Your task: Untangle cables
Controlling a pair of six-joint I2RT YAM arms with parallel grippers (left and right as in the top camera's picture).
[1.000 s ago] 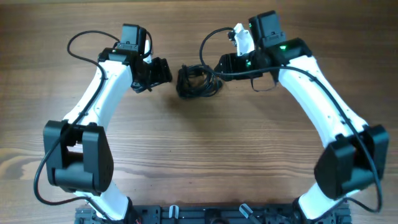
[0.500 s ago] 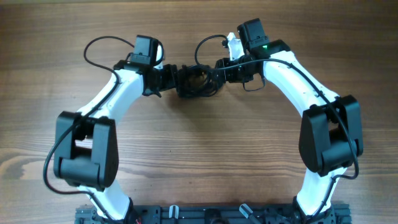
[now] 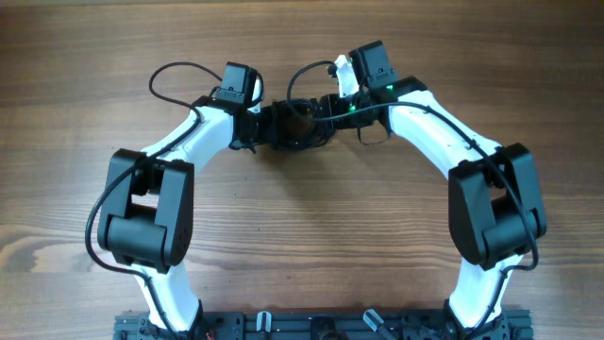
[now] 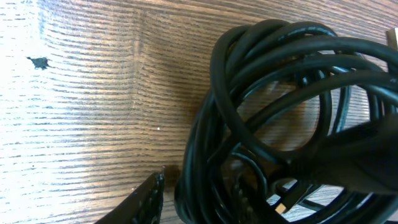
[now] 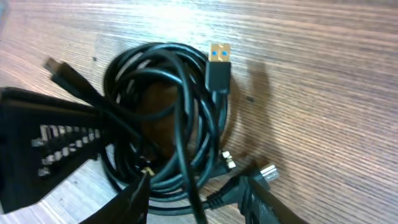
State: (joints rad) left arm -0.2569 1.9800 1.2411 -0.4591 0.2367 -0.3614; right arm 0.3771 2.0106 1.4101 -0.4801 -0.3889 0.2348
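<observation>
On the wooden table (image 3: 302,246), at the far middle: a tight bundle of black cables (image 3: 294,123), right between both arms. Right gripper (image 5: 198,194) with jaws apart around a few loops; hard to tell if the left gripper (image 3: 267,127) is apart or clamped. Could pull the knot tighter or drag the whole bundle by tugging crossed loops, and could snag the USB plug (image 5: 217,65).

Locate the cables (image 3: 294,123) as one bundle on the table (image 3: 302,236), toward its far edge. The left gripper (image 3: 268,127) sits at the bundle's left side, the right gripper (image 3: 326,109) at its right. One plug (image 5: 219,62) lies at the bundle's outer edge.
</observation>
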